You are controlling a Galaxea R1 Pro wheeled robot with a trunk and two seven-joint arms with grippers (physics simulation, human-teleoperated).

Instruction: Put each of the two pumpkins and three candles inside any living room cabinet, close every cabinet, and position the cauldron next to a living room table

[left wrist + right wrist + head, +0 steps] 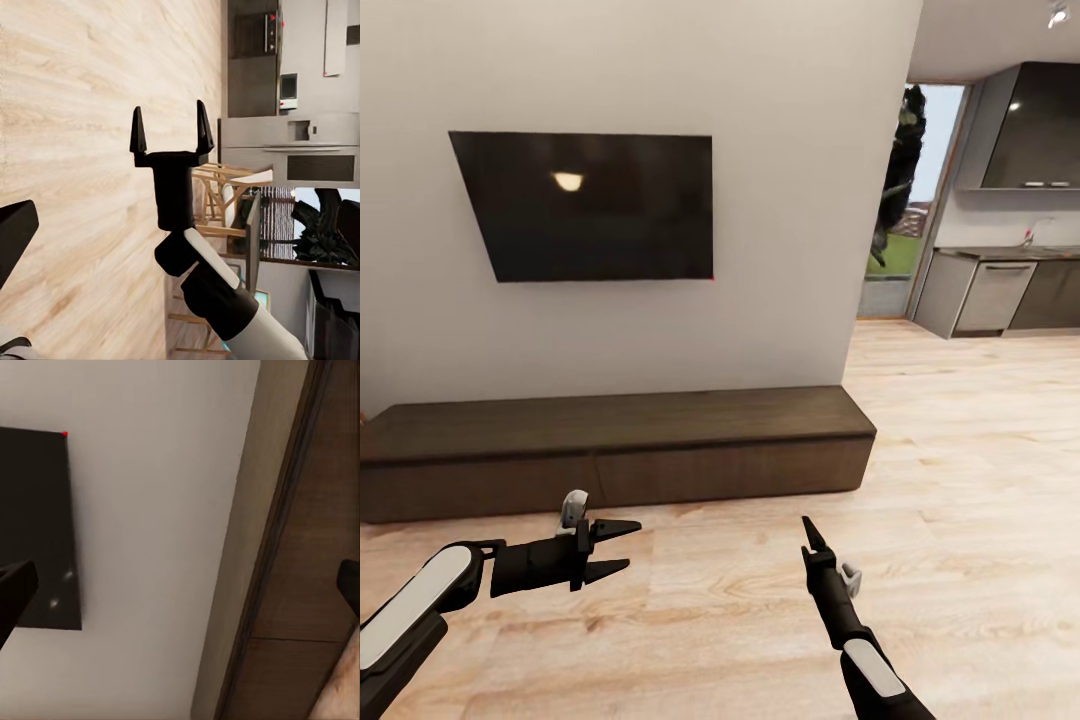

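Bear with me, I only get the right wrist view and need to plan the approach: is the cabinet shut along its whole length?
Observer: Yes. In the head view the cabinet has both fronts flush, none pulled out.
Operator: And the left gripper, is it carrying anything?
Observer: No. The left gripper is open and holds nothing, over the floor in front of the cabinet.
Operator: Is my right one open too?
Observer: The left wrist view shows the right gripper with its fingers spread apart and nothing between them.
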